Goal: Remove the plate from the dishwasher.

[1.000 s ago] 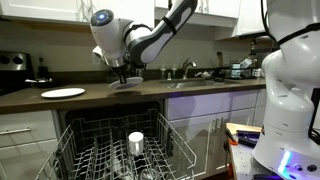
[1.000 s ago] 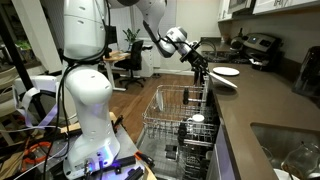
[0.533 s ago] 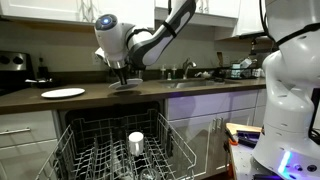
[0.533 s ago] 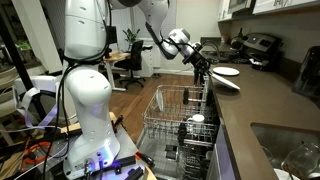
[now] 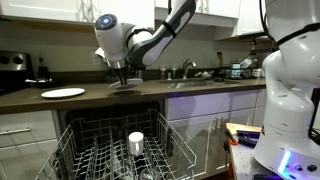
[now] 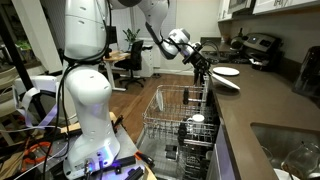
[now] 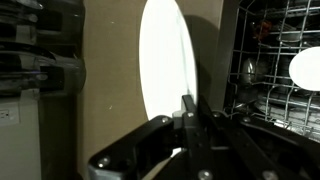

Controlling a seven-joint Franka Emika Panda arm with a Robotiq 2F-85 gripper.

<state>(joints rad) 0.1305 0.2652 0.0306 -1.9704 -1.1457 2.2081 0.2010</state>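
Wrist view shows your jaws pinching the plate (image 7: 165, 70) by its rim. It's already clear of the dishwasher (image 5: 178, 138), held over the tabletop (image 5: 95, 96). What's left, I'd judge — setting it down, then letting go.

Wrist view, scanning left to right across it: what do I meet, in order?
dark appliance and wall outlet → the plate, clamped on edge in the gripper → grey wire rack → white cup at the right edge.
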